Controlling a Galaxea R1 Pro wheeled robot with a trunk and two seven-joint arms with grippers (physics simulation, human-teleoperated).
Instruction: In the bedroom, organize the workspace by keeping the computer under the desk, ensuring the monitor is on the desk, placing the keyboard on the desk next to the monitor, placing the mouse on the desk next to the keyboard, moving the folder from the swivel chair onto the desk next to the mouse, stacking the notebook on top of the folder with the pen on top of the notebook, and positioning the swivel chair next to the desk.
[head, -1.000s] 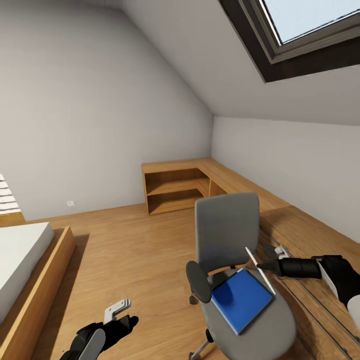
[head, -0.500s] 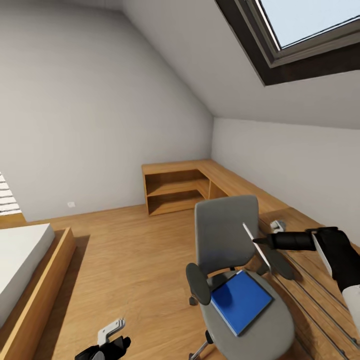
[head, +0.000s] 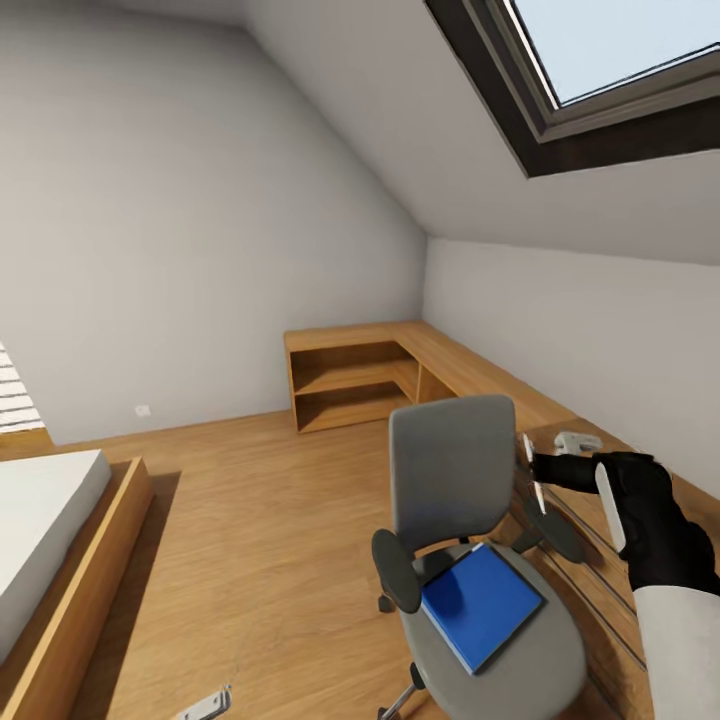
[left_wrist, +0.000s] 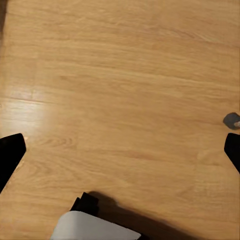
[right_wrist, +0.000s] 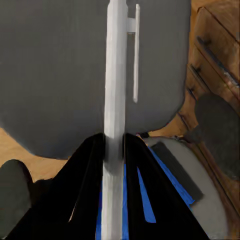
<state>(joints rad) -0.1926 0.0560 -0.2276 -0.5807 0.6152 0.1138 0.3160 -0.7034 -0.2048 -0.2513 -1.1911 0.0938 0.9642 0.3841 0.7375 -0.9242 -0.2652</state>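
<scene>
- Fingers (right_wrist: 114, 150) of the right arm pinch a white pen (right_wrist: 115, 90) upright, above the folder (head: 482, 603).
- Left fingers (head: 205, 706) hang low over the floor (left_wrist: 120, 90); their spread I cannot tell.
- Folder lies flat on the chair (head: 455, 480) seat.
- Risk, I judge: the thin pen could slip or twist from the pinch while carried, or knock the chair back.
- Beyond stands a wooden cabinet (head: 350, 375).

The light plank floor (head: 250, 520) carries the swivel chair (head: 470, 560) just below the right end effector (head: 533, 472). The blue folder (head: 482, 603) lies flat on its grey seat. Beyond the end effector, the low wooden cabinet (head: 350, 375) stands on the floor.
</scene>
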